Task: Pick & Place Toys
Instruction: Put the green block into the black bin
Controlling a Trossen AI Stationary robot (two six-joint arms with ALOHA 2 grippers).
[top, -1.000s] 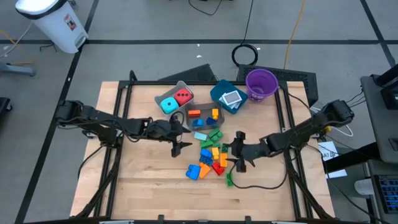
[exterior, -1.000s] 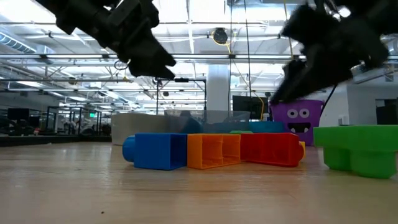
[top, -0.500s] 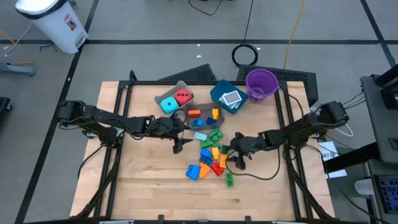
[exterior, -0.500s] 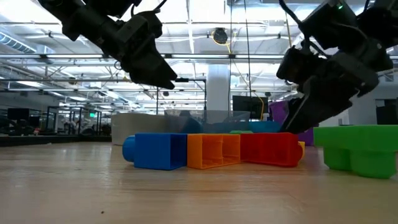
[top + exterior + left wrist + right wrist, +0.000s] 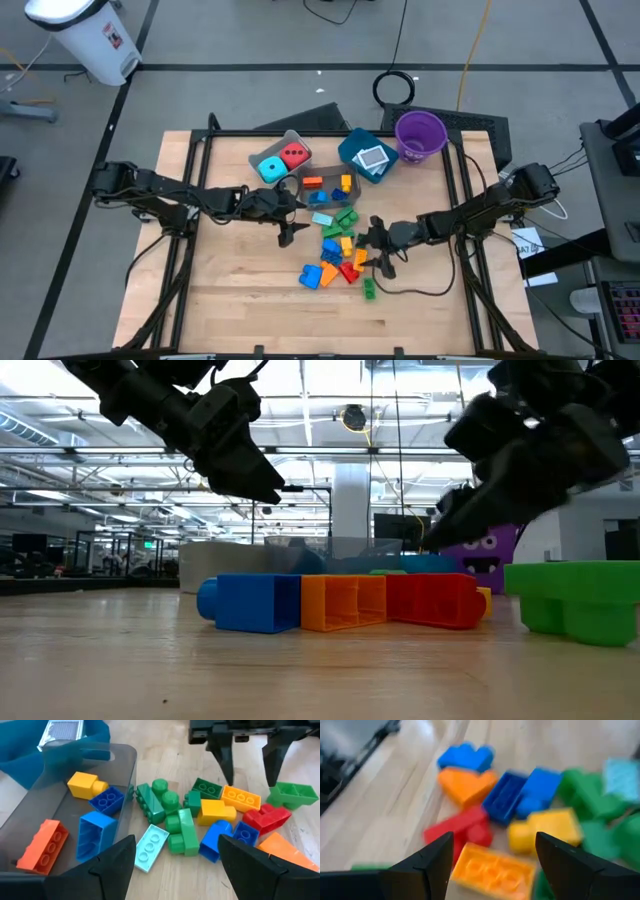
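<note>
Toys lie heaped at the middle of our counter [image 5: 230, 290]: nearest the front edge we see a lone green brick [image 5: 368, 289], then a blue brick [image 5: 310, 276], an orange one [image 5: 328, 271] and a red one [image 5: 350, 269] close together, with yellow, green and pale cyan pieces packed behind them. Our right pincer [image 5: 377, 247] hangs just above the right side of this heap, its two fingers spread wide and gripping nothing, an orange brick [image 5: 492, 867] and a red brick [image 5: 460, 831] showing between them. Our left pincer [image 5: 287, 225] hovers at the heap's left side beside the dark bin [image 5: 300, 190], fingers apart and empty. That bin holds orange, yellow and blue bricks. Farther back, the grey bin [image 5: 262, 150] holds the cyan cube [image 5: 271, 168] and red cube [image 5: 294, 155], the teal bin [image 5: 350, 145] holds cards [image 5: 372, 158], and the purple cup [image 5: 420, 134] stands beside it.
</note>
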